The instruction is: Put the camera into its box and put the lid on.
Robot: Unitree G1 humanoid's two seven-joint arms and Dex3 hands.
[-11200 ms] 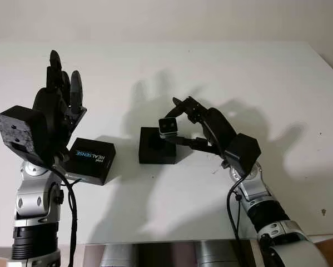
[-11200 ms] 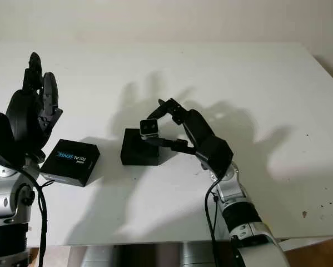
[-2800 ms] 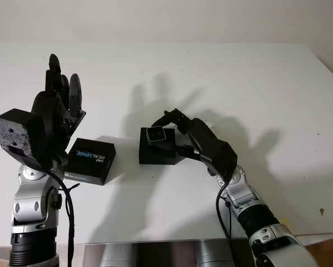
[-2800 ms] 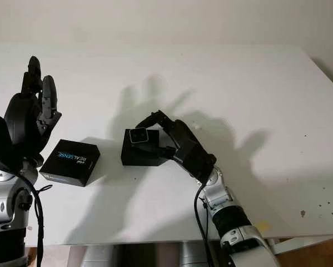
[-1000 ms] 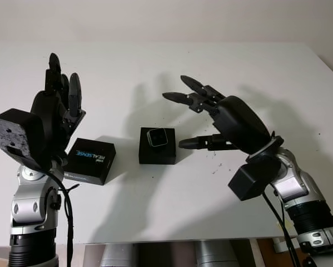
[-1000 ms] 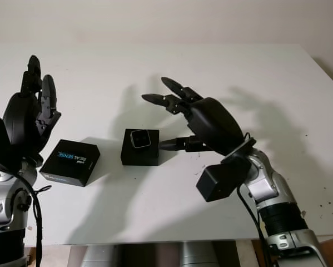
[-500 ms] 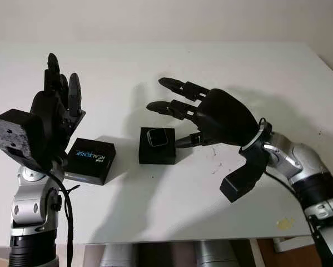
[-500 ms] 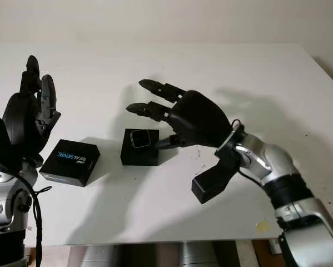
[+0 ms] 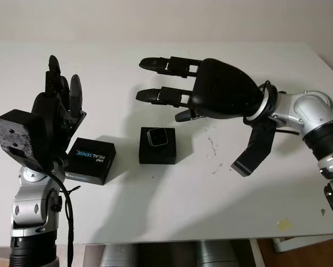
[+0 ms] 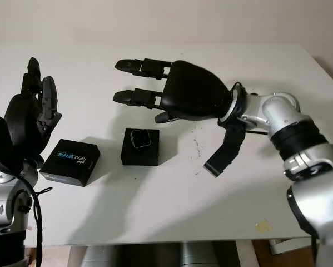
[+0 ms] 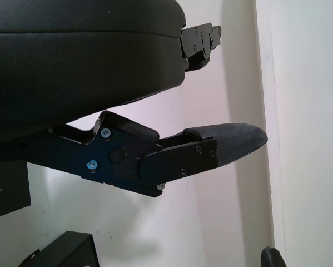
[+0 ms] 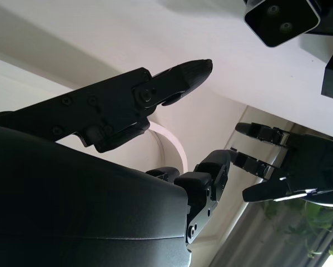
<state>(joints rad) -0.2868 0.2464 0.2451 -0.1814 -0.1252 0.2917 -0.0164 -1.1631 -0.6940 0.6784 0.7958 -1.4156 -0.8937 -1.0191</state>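
The small silver camera [image 9: 157, 137] sits face up in the open black box [image 9: 157, 150] at the table's middle. The black lid [image 9: 91, 161] with REALSENSE lettering lies flat to the box's left, apart from it. My right hand [image 9: 155, 92] hovers open above and behind the box, touching nothing, its arm reaching in from the right. My left hand [image 9: 63, 83] is raised open over the lid's left side, holding nothing. In the right wrist view the camera [image 12: 282, 19] faces the lens from above the fingers [image 12: 177, 75].
The white table [image 9: 155, 200] has its front edge close to me. Dark specks [image 9: 213, 148] dot the surface right of the box, and a small yellowish stain [image 9: 284, 223] lies near the front right.
My right hand has risen off the box and swung back and leftward, leaving the camera in the box. The left hand, lid and box have stayed put.
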